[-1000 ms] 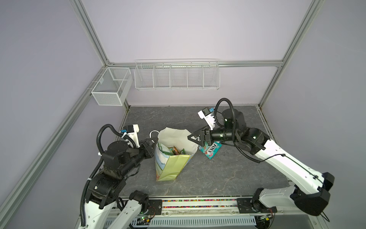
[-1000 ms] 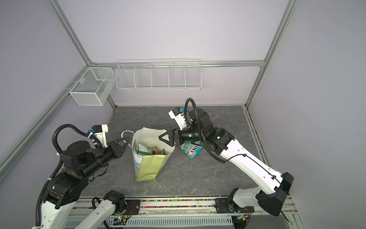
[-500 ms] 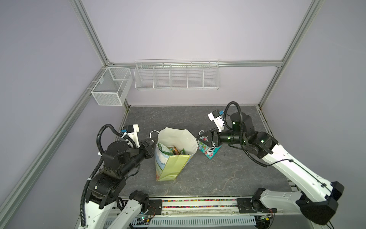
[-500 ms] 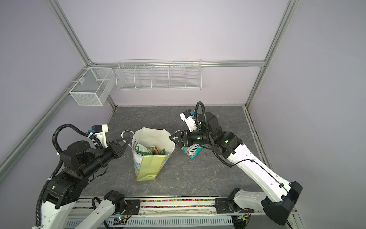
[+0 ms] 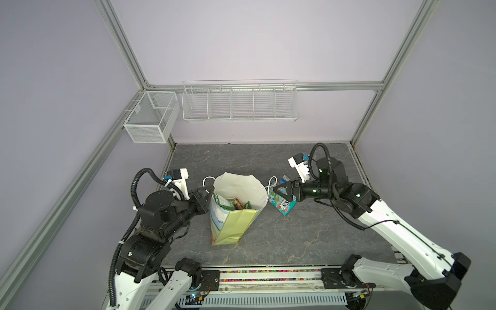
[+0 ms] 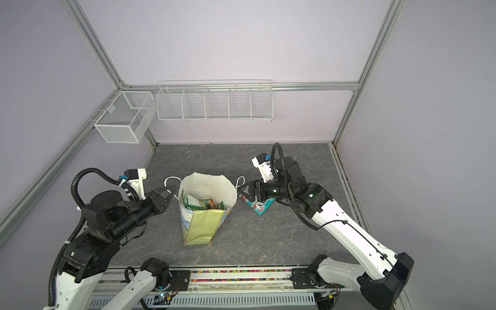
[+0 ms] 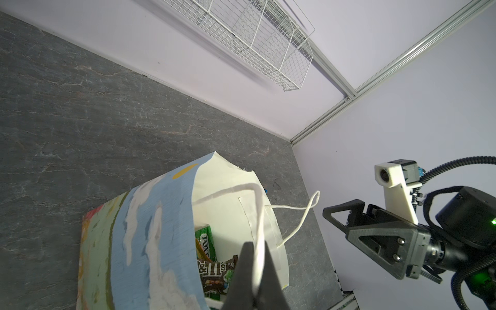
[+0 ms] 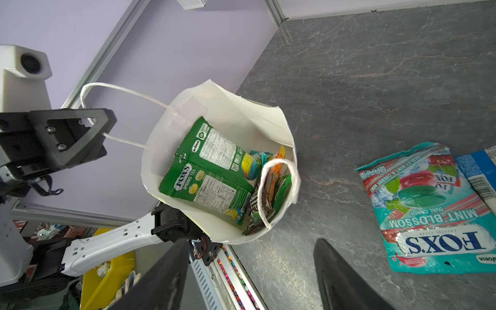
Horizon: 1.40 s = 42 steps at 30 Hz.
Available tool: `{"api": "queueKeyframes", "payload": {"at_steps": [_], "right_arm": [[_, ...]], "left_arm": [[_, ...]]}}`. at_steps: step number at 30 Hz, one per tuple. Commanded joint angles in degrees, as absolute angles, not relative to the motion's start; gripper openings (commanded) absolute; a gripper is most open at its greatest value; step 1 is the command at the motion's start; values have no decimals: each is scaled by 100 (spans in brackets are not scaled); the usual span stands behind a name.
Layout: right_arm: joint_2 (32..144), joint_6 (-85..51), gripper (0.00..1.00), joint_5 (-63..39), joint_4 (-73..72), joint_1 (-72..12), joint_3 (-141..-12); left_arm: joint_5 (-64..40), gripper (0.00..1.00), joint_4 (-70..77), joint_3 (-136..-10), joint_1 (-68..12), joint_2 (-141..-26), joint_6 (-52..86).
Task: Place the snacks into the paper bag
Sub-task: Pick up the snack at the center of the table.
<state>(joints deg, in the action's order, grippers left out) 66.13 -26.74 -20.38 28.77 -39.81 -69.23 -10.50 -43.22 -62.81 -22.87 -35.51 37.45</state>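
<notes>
A tall paper gift bag with pale yellow-green side panels (image 5: pixel 236 225) (image 6: pixel 201 225) stood upright at the centre of the frame in both top views, its mouth open. The left gripper (image 5: pixel 208 193), just left of the bag's rim, was clenched on a white cord handle (image 7: pixel 257 214), with the cord pinched between its dark fingertips in the left wrist view. Inside the bag lay a green glossy FOX'S packet (image 8: pixel 212 171), a brown M&M's packet (image 7: pixel 214 271) and an orange packet (image 8: pixel 271 177). The right gripper (image 5: pixel 277 189) (image 8: pixel 251 243) hung just right of the bag, jaws spread wide and holding nothing. A teal FOX'S Mint Blossom packet (image 8: pixel 429 214) (image 5: pixel 283 208) lay flat on the grey marbled table (image 5: pixel 295 241), right of centre, touching a blue packet (image 8: pixel 480 171).
</notes>
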Motion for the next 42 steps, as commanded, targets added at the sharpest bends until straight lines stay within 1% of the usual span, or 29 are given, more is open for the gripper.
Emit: {"api": "queueKeyframes", "payload": {"at_steps": [1, 16, 28, 42], "right_arm": [[6523, -2637, 76, -2030, 2885, -3884, -6715], [6522, -2855, 77, -2034, 2955, -3496, -6185], [6469, -3080, 77, -2309, 2589, -3061, -5516], [6495, -3406, 75, -2566, 2136, -2346, -4596]], "left_arm": [[-1039, 0, -4131, -6302, -2262, -3470, 3718], [-1021, 0, -4112, -6267, -2261, -3475, 3710], [-1029, 0, -4106, -6284, -2261, -3507, 3723], [-1039, 0, -4068, -6231, -2261, -3516, 3737]]}}
